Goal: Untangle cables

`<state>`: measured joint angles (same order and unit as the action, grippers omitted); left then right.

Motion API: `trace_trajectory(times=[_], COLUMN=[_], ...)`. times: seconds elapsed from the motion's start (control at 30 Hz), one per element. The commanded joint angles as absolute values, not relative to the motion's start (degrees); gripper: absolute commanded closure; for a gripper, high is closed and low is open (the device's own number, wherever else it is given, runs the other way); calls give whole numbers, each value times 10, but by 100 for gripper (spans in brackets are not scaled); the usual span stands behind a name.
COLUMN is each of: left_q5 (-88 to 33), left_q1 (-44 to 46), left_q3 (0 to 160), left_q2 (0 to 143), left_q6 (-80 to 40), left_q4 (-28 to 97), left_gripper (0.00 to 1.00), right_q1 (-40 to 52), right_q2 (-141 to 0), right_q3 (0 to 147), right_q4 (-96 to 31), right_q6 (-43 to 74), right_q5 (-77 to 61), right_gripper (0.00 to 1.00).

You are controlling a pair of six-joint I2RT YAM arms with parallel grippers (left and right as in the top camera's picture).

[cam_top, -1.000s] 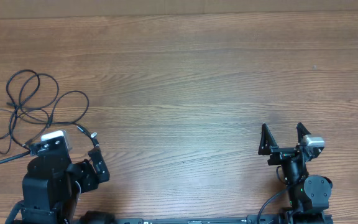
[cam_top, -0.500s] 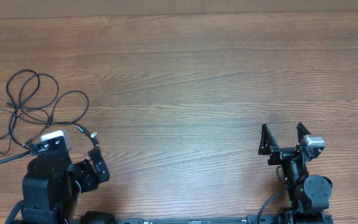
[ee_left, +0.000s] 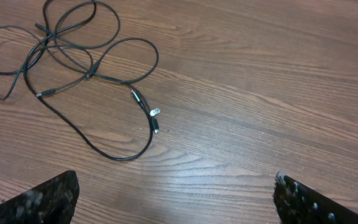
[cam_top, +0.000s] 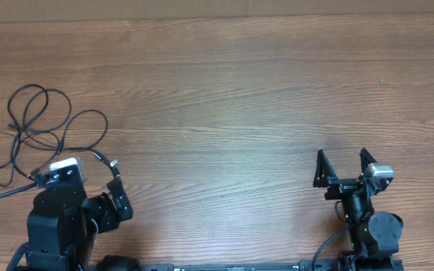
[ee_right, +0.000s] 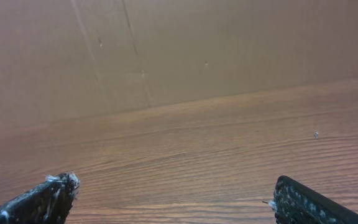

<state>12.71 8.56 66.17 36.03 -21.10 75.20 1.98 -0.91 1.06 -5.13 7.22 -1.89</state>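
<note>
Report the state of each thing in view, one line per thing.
cables: tangled in loose crossing loops, lying flat, not held.
left gripper: open, empty, near the cables but not touching them.
right gripper: open, empty, far from the cables.

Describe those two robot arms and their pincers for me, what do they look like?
Both arms are black and blocky. The left arm and right arm each carry a small silvery-white box near the wrist. The right gripper has two flat, pointed black fingers; on the left gripper the fingers show whitish scuffs. A thick black wire trails from the right arm.
</note>
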Motion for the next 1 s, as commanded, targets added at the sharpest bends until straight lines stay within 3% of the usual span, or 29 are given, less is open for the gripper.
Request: trace_trajectory(times=[0.0, 0.13, 0.37, 0.8, 0.97], left_q5=[136, 135, 108, -15, -15], left_q1=[86, 80, 78, 78, 70], left_q3=[635, 559, 313, 11, 3], left_q2=[357, 325, 182, 3, 2], left_q6=[-223, -211, -206, -60, -43], left_q4=[740, 661, 375, -69, -90], left_gripper=[1, 1, 0, 0, 0], right_q1=[23, 23, 23, 23, 23], right_q2=[-7, -7, -7, -7, -7], right_q3=[5, 5, 5, 5, 5], right_q4=[-48, -48, -48, -48, -48], right_q6=[70, 70, 70, 70, 70], right_q5=[-11, -11, -11, -11, -11], right_gripper=[0, 0, 0, 0, 0])
